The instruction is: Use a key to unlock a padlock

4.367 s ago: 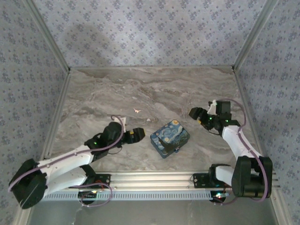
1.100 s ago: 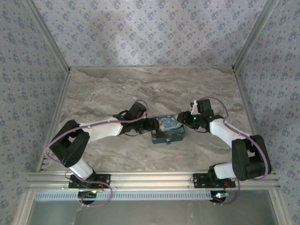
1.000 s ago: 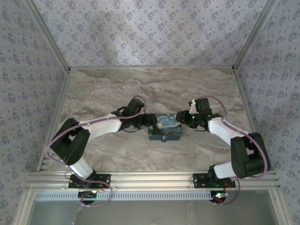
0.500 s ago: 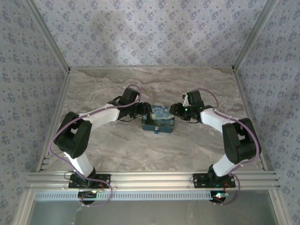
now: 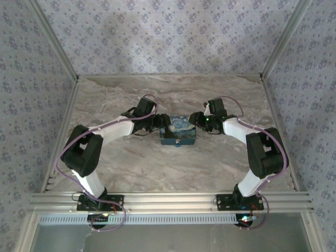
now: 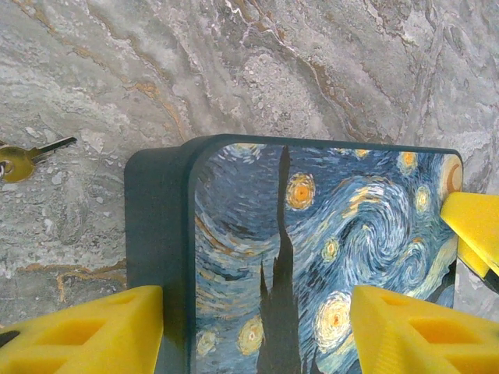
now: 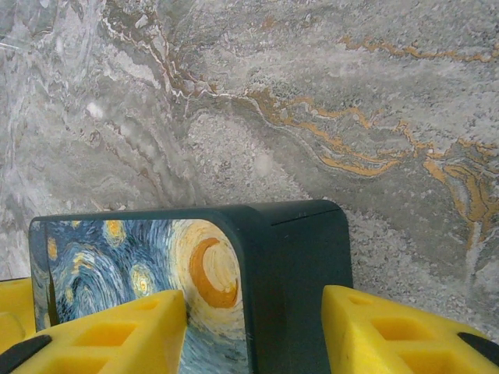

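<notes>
Top external view: the box (image 5: 178, 131) sits mid-table, a little toward the far edge, with the left gripper (image 5: 160, 126) at its left end and the right gripper (image 5: 196, 122) at its right end. Each wrist view shows yellow fingers (image 6: 86, 331) set part-way apart astride a box end. Whether the pads press on the walls or merely flank them, I cannot tell, since the contact falls below the frame.

A small piece on the box's near wall looks like the padlock (image 5: 179, 142), though it is too small to be sure. The key (image 6: 27, 158) lies flat on the table (image 6: 93, 70) off the box's left end, apart from it and untouched.

My reading is that the step in hand is squaring and steadying the box; nothing has been unlocked yet. Next, the left gripper would need to come off the box and narrow onto the key. That pick is awkward because the key is thin and lies flush on the stone. Meanwhile the right gripper should keep the box from sliding.
</notes>
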Available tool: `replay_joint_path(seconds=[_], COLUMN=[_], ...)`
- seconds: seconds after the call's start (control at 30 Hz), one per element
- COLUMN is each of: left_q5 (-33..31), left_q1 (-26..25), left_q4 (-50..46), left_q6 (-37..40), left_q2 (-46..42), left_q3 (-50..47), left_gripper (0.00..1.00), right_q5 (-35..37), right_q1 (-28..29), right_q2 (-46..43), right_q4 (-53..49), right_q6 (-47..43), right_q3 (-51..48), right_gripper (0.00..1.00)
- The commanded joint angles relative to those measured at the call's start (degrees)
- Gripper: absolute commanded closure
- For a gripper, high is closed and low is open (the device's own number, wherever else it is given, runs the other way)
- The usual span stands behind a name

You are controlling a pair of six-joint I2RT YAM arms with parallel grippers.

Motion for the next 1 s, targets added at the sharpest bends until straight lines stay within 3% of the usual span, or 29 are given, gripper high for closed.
replay_joint_path(seconds=[0.0, 0.23, 0.57, 0.7, 0.87, 0.97], left_q5=[0.0, -1.5, -8.4, -13.5, -17.5, -18.3], left_q1=[0.6, 2.0, 2.7, 3.0, 3.3, 3.3], left_q4=[0.4, -1.9, -11.5, -19.1, -27.1, -28.3], left_q6=[0.8, 1.9, 4.2, 4.3, 3.1, 1.3], left_q2=[-2.0, -5.3, -12.8, -12.8, -6.5, -1.4], left_q3=[-0.1, -0.7, -1.2, 0.4, 7.0, 11.0], left_gripper=[0.34, 0.28, 0.25, 0.27, 0.33, 0.43], right_q5=[2.2, 3.6, 5.8, 8.9, 11.7, 14.2], right_q1=[-0.5, -2.4, -1.9, 1.6, 7.8, 12.0], right_q2=[-0.3, -4.4, -13.2, -18.8, -24.5, -27.0], right_q4=[-2.4, -6.2, -13.4, -19.7, -24.8, -26.8], right_q6=[-0.5, -1.2, -5.9, -10.2, -12.1, -12.6], right_q3=[-0.2, 0.0, 0.6, 2.1, 2.2, 1.7], right_gripper=[0.46, 0.38, 0.38, 0.38, 0.39, 0.39])
